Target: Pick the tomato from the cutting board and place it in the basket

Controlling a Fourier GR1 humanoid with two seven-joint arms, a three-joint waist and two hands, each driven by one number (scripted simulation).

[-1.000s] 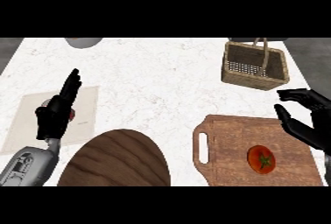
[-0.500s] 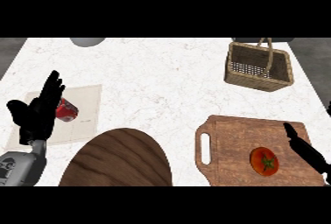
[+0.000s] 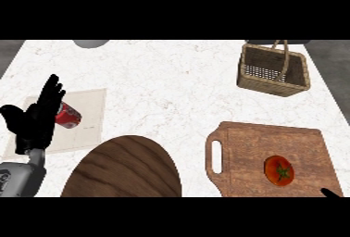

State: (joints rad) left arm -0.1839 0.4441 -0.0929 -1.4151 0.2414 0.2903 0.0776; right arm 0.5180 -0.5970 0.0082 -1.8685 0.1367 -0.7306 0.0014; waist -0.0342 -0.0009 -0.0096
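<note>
A red tomato (image 3: 279, 170) with a green stem lies on the wooden cutting board (image 3: 259, 143) at the lower right. The wicker basket (image 3: 273, 68) with its upright handle stands at the back right and holds nothing I can see. My left hand (image 3: 35, 121) rests open at the left edge, fingers up, far from the tomato. Of my right hand only a dark fingertip (image 3: 331, 192) pokes in at the lower right corner, a little right of and below the tomato.
A red can (image 3: 67, 115) lies on a pale mat (image 3: 85, 120) beside my left hand. A round dark wooden plate (image 3: 126, 169) sits at the lower middle. A grey object (image 3: 91, 43) shows at the counter's far edge.
My right hand has dropped back down and out toward the lower right corner until only a fingertip shows. My left hand has shifted slightly left and stays open.
</note>
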